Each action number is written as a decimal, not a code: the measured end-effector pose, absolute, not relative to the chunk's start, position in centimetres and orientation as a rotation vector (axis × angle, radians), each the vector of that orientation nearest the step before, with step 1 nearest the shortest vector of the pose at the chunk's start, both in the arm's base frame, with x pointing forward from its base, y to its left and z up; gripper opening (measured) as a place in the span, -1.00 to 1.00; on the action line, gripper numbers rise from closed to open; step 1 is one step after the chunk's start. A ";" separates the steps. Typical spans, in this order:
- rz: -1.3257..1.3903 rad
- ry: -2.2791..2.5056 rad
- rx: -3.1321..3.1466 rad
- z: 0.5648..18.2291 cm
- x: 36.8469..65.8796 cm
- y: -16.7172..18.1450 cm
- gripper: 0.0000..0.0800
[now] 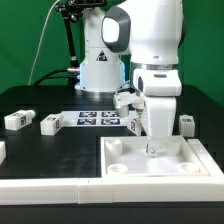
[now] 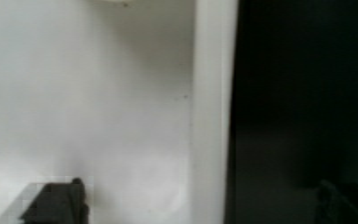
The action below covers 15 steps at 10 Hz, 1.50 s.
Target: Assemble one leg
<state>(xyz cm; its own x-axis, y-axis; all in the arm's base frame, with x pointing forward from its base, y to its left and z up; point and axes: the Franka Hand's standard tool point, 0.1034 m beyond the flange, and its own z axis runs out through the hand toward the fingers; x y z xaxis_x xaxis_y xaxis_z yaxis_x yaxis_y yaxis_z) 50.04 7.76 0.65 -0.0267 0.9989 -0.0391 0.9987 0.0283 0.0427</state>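
Observation:
My gripper points straight down at the far edge of the large white panel with round corner sockets. In the wrist view the two dark fingertips stand wide apart, so the gripper is open. The panel's edge runs between them, with the white panel on one side and the black table on the other. Small white legs with tags lie on the table: one at the exterior view's left, one beside it, one at the right. None is in the gripper.
The marker board lies behind the panel, in front of the arm's base. Another small white part sits just behind the gripper. A white ledge runs along the table's front.

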 end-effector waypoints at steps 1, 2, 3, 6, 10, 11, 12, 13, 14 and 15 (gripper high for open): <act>0.005 2.210 2.150 0.7 50.0 7.8 0.62; 0.007 2.208 2.151 0.7 50.1 7.8 0.62; 0.016 2.185 2.163 1.8 49.9 8.1 0.62; 0.052 2.137 2.191 4.0 47.9 9.6 0.62; 0.057 2.086 2.242 4.1 47.8 9.9 0.62; 0.066 1.940 2.379 4.0 47.8 10.0 0.62; 0.071 1.845 2.460 4.0 47.8 10.0 0.62; 0.068 1.761 2.529 3.9 47.7 10.0 0.62; 0.031 1.592 2.664 3.1 47.3 9.6 0.62; 0.028 1.352 2.814 2.8 46.8 10.0 0.62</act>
